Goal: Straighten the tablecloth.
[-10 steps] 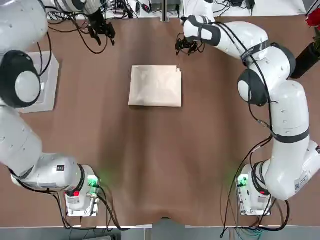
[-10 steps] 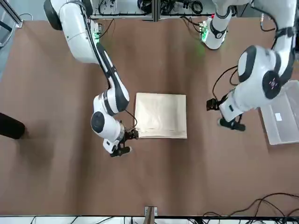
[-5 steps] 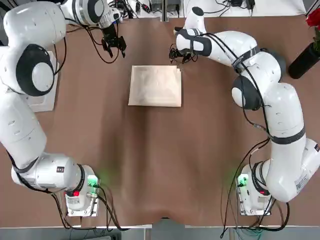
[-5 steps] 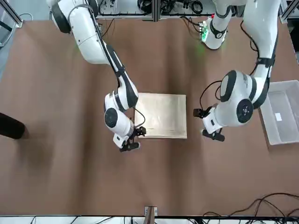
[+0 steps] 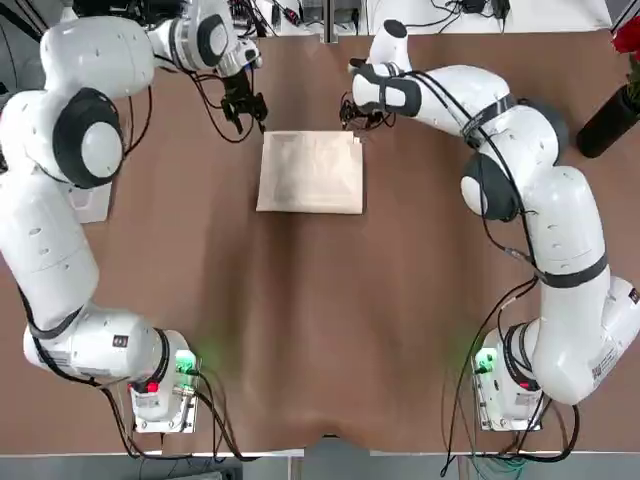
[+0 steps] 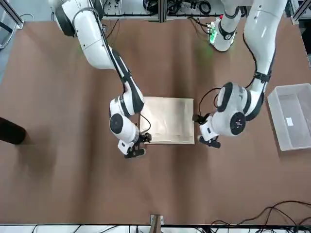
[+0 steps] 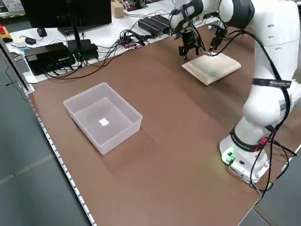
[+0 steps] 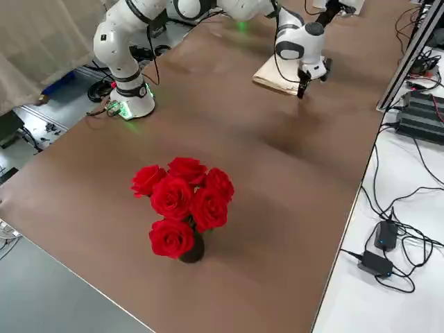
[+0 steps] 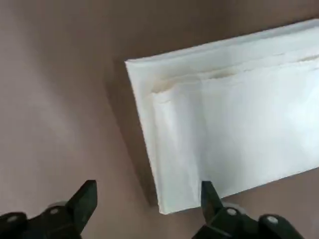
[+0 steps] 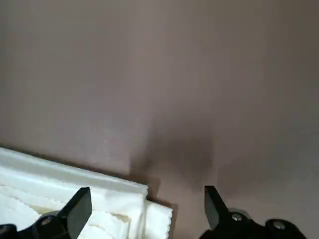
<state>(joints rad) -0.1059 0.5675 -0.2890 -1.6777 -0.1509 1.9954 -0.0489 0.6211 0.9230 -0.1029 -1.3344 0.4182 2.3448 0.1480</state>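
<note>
Beige tablecloth folded; both grippers open nearby.

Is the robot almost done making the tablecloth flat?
No, it has barely started. The tablecloth lies folded in a neat rectangle. The left gripper and right gripper hover at its two far corners, jaws open, holding nothing. Grabbing, unfolding and smoothing are all left.

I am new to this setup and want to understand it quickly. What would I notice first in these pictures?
First, the folded cream tablecloth lying on the brown table, toward its far side. The left gripper and the right gripper hang open at its two far corners, neither holding it. Then the red roses near the robot's right edge and the clear plastic bin on its left.
</note>
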